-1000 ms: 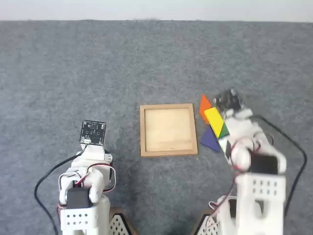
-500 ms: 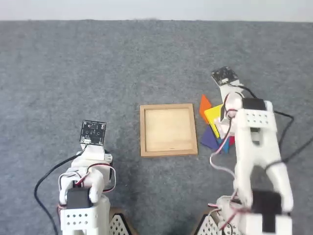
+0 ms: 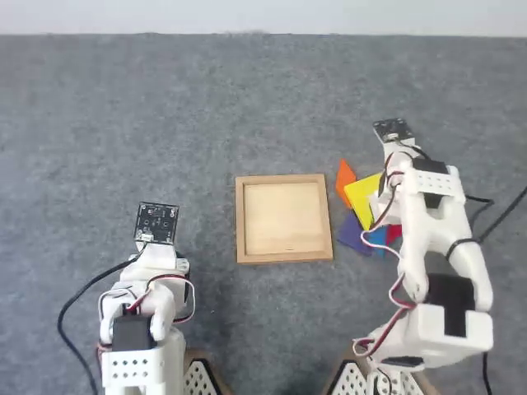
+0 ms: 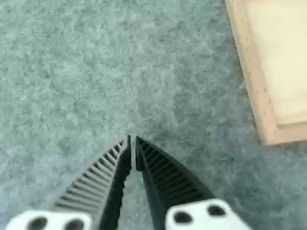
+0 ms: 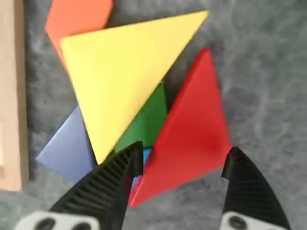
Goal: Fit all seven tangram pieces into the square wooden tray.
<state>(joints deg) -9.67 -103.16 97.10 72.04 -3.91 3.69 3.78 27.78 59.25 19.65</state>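
Observation:
The square wooden tray (image 3: 284, 218) lies mid-table with nothing in it; its rim (image 5: 9, 96) also appears in the right wrist view. Just right of it the tangram pieces lie in an overlapping heap: orange (image 3: 345, 179), yellow (image 3: 362, 193), purple (image 3: 352, 232), blue (image 3: 377, 239). My right arm (image 3: 420, 206) hangs over that heap. From its wrist I see the yellow triangle (image 5: 124, 72) on top, with a green piece (image 5: 144, 122), red triangle (image 5: 192, 129) and orange piece (image 5: 79, 19) around it. My right gripper (image 5: 186, 152) is open, straddling the red triangle's lower part. My left gripper (image 4: 129, 141) is shut over bare carpet.
Grey carpet covers the whole table. My left arm (image 3: 152, 280) sits at the near left, well apart from the tray, whose corner (image 4: 268, 72) shows in its wrist view. Cables trail beside both arm bases.
My right arm has stretched out farther from its base over the heap, then shifted slightly right. Blue and red pieces now show beside it. The left arm has not moved.

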